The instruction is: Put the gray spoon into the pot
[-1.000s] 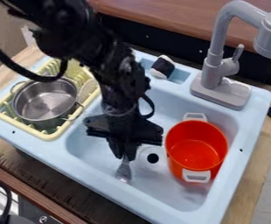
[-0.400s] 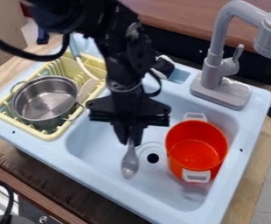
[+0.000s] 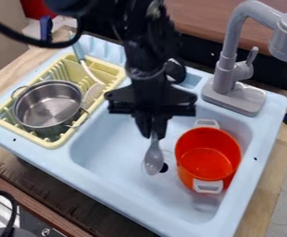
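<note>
My gripper [image 3: 152, 134] hangs over the middle of the sink basin, left of the red-orange pot, and is shut on the upper end of the gray spoon's handle. The gray spoon [image 3: 152, 159] points down from it, bowl lowest, beside the drain hole and overlapping its edge in view. Which pot is meant is not marked: a metal pot [image 3: 48, 105] sits in the yellow rack at the left, and an orange-red pot [image 3: 208, 154] with white handles stands in the basin at the right.
The gray faucet [image 3: 233, 78] rises at the back right of the sink. A yellow dish rack [image 3: 112, 70] holds a long-handled utensil [image 3: 88, 69] behind the metal pot. The sink's light-blue rim [image 3: 112, 201] runs along the front.
My gripper has moved up and to the right with the gray spoon in it, and more of the spoon shows. Both pots have stayed in place.
</note>
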### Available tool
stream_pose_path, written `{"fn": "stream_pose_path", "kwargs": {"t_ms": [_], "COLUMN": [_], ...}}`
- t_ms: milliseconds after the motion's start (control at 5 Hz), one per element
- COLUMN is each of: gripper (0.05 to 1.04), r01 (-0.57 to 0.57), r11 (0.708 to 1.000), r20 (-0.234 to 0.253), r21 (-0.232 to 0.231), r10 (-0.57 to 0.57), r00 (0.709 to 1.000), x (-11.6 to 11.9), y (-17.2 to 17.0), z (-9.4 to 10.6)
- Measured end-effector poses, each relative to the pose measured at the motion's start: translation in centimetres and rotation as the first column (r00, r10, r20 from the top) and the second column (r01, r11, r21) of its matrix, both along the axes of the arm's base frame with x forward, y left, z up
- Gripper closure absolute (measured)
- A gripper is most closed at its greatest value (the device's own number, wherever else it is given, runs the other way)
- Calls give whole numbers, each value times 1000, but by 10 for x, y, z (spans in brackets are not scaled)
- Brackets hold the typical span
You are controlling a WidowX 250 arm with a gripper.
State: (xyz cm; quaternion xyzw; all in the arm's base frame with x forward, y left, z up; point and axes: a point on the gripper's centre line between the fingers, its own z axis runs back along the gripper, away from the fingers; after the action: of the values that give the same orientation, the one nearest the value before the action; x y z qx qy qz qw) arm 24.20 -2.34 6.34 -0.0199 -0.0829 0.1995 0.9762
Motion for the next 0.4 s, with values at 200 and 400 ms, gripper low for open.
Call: {"fn": "stream_pose_path", "kwargs": {"t_ms": [200,400], "gripper": [969,970], "r01": [-58,-117], "r11": [998,991], "r20": [27,12], "r21": [-31,-68], "r10": [58,118], "r00": [998,993], "x": [15,30], "y": [-10,-16], "z": [17,17]}}
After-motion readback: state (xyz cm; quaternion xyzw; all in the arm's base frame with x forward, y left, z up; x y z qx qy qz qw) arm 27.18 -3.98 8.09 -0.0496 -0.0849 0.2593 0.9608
